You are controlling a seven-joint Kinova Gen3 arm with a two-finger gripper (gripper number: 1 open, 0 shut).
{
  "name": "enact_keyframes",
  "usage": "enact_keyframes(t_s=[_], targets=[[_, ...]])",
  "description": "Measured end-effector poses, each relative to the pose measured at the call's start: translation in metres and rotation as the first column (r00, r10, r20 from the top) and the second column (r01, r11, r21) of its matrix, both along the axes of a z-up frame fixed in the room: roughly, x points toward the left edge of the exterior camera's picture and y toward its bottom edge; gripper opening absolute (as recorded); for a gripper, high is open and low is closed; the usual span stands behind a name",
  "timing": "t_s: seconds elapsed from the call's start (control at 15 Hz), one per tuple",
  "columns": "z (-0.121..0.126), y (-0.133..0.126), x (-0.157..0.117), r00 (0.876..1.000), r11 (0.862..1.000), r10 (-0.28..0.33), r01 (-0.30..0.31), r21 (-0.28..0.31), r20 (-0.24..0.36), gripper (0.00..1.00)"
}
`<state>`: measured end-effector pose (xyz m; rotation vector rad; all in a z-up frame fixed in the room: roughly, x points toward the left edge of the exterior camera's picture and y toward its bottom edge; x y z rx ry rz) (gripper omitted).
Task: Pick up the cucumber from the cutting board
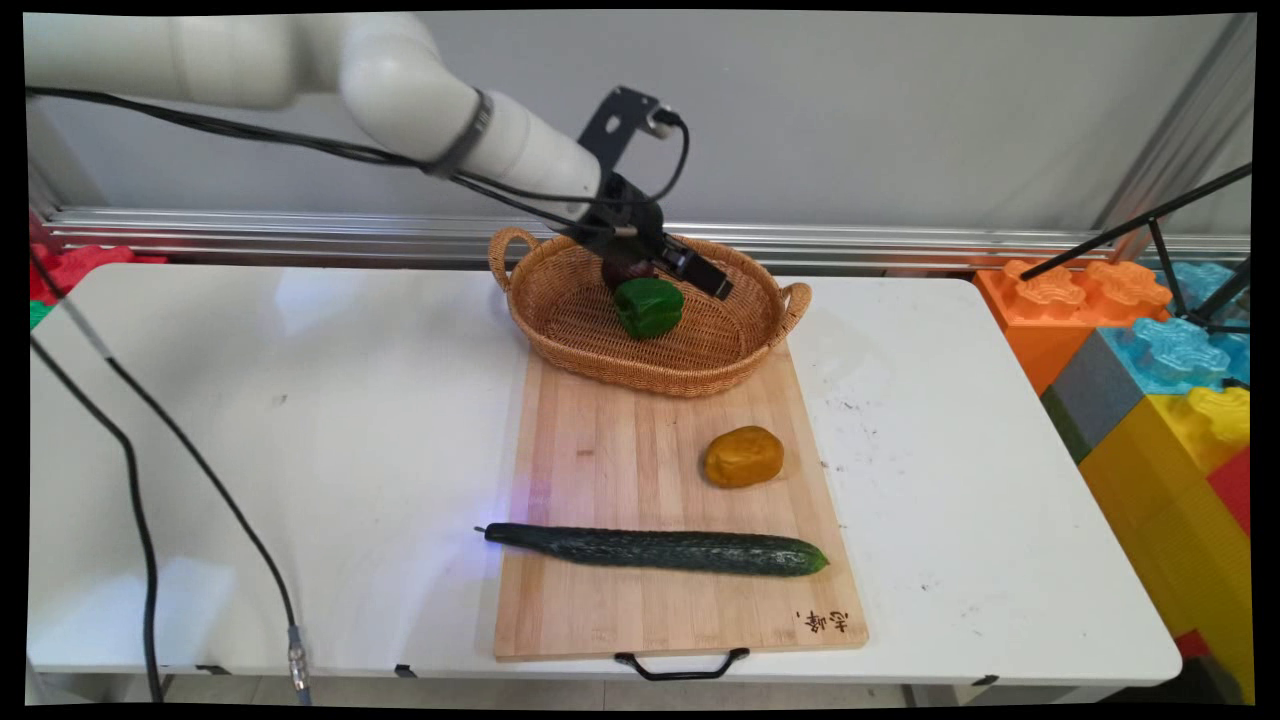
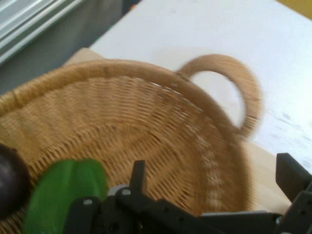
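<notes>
Gripper (image 1: 690,262) moving above the wicker basket (image 1: 560,330), fingers spread wide and empty. Green pepper (image 1: 648,306) lies in the basket just beside it, against a dark purple item (image 2: 9,180). Potato (image 1: 743,457) and cucumber (image 1: 660,549) rest on the cutting board (image 1: 600,450).

Left half of the desk (image 1: 260,420) lies bare; basket (image 1: 600,350), potato (image 1: 743,457) and cucumber (image 1: 660,549) crowd the board (image 1: 600,450) at centre.
</notes>
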<state>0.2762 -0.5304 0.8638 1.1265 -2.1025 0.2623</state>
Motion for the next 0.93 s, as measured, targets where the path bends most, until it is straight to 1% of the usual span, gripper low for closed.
enact_keyframes(t_s=[0.13,0.2,0.33,0.47,0.67,0.8,0.93], targets=[[0.023,0.029,0.004,0.999,0.998,-0.047,0.047,0.04,0.0,1.0],[0.034,0.046,0.007,0.997,0.995,-0.079,0.079,0.065,0.001,1.0],[0.05,0.074,0.014,0.99,0.984,-0.144,0.143,0.107,0.005,1.0],[0.058,0.092,0.018,0.982,0.974,-0.187,0.184,0.134,0.008,1.0],[0.061,0.112,0.02,0.971,0.958,-0.238,0.233,0.165,0.013,1.0],[0.056,0.123,0.019,0.963,0.947,-0.27,0.262,0.185,0.021,1.0],[0.045,0.133,0.014,0.952,0.933,-0.304,0.29,0.214,0.034,1.0]])
